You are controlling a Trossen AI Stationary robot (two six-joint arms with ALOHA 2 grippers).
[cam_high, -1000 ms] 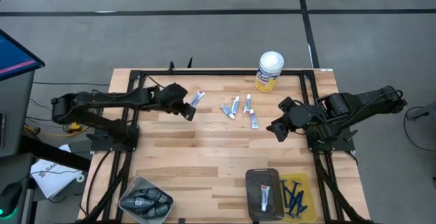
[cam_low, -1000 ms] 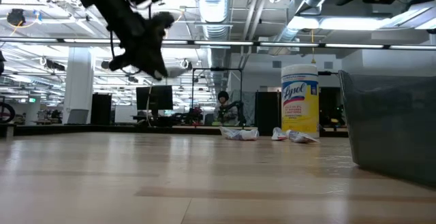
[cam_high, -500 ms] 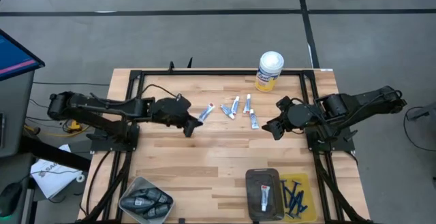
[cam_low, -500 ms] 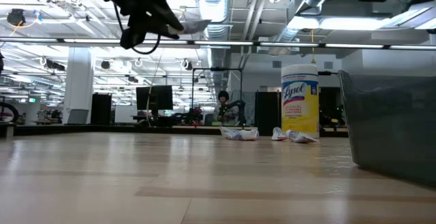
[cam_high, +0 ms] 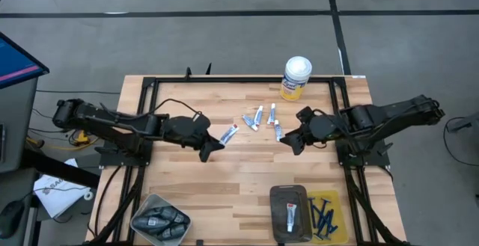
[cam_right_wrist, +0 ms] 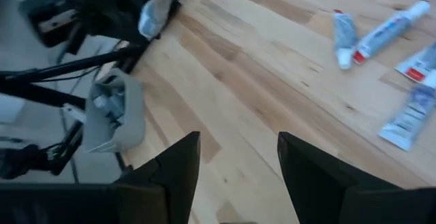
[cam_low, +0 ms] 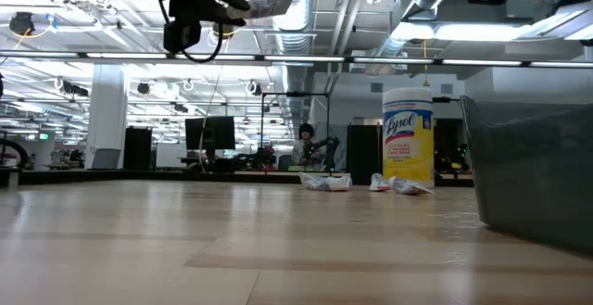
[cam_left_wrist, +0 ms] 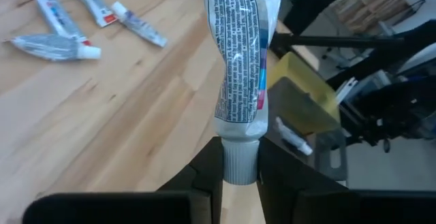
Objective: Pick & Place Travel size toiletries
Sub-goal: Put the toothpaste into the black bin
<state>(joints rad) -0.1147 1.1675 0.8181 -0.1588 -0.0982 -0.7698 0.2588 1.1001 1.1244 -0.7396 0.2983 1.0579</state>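
left gripper (cam_high: 212, 146) out over the middle-left of the wooden table (cam_high: 224, 179), raised above the surface, fingers (cam_left_wrist: 204, 183) clamped on the cap end of a white toothpaste tube (cam_left_wrist: 240, 60), tube sticks out forward past the fingertips; same tube (cam_high: 229, 133) seen from above pointing toward the table centre, and high in the low view (cam_low: 264, 6) well clear of the tabletop; right gripper (cam_high: 290, 139) reaches in from the right side, just beside the loose tubes, jaws spread apart with nothing between them, wood visible through the gap in the right wrist view (cam_right_wrist: 238, 163); loose white tubes (cam_high: 258, 117) with blue/red marks lie in a small cluster on the table between the two grippers, toward the back, near the yellow canister (cam_high: 296, 78) with white lid that stands upright at the back edge; at the front edge a dark grey tray (cam_high: 278, 220) holds one white tube (cam_high: 291, 213), touching it on the right a yellow tray (cam_high: 337, 227) with dark blue razors (cam_high: 322, 216); front-left a grey bin (cam_high: 142, 212) with dark grey oblong pieces (cam_high: 161, 222); left arm stretched in from the table's left side, right arm from its right side
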